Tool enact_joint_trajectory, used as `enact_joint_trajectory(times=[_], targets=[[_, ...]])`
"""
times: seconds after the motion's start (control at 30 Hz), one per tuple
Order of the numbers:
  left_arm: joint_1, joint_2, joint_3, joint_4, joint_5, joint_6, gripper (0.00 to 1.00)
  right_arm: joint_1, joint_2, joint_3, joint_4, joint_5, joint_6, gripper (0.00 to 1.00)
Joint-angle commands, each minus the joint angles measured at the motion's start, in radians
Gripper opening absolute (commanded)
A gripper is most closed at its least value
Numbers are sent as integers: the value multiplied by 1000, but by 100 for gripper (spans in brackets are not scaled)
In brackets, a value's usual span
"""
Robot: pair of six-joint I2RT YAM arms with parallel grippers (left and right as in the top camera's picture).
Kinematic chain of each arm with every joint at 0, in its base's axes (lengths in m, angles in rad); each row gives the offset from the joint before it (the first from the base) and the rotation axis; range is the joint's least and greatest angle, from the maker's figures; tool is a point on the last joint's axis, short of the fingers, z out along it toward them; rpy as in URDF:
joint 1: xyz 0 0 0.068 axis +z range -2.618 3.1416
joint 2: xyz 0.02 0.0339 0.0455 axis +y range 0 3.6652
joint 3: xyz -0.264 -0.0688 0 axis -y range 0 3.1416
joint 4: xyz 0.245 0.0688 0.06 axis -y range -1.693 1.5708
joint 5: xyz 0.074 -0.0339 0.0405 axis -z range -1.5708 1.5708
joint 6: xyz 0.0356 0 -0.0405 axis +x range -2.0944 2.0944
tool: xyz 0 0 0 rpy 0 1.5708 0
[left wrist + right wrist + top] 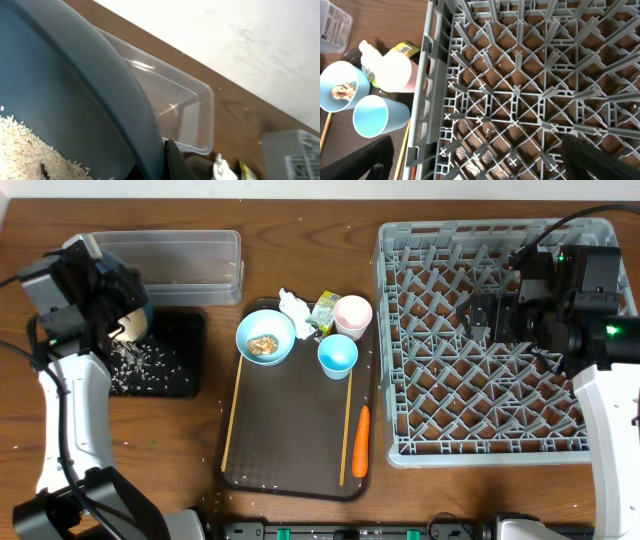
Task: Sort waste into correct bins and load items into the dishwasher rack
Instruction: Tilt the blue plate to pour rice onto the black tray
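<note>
Overhead: left arm stands folded at the bench's left side, left tool (118, 310) pinching the tilted plate (75, 100) over the black tray (180, 370), rice (135, 365) scattered below. Right arm reaches over the rack (400, 240), right tool (470, 315) spread.

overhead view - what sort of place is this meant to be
Probably a robot test bench staged as a dish-clearing station: a wooden table holds a large grey plastic lattice dishwasher rack and a dark-brown rectangular serving tray, with a white robot arm on the left and right.
</note>
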Motion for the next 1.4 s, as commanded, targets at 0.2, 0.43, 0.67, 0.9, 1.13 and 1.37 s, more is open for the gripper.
enact_joint_trajectory(times=[0.2,0.43,0.67,0.9,1.13,1.37], targets=[[84,-6,-10,-2,249,-18,6,-9,5,18,-6,6,10,99],[146,-6,-10,-29,375,-25,6,-9,5,18,-7,6,10,99],[187,-6,-10,-48,463,-28,6,-9,5,18,-18,6,10,99],[227,-6,-10,-69,560,-28,6,-9,5,18,-23,6,10,99],[296,-6,-10,-77,725,-28,6,-9,5,18,-26,6,10,99],[381,-6,-10,-81,838,-27,6,-9,5,18,-26,6,10,99]])
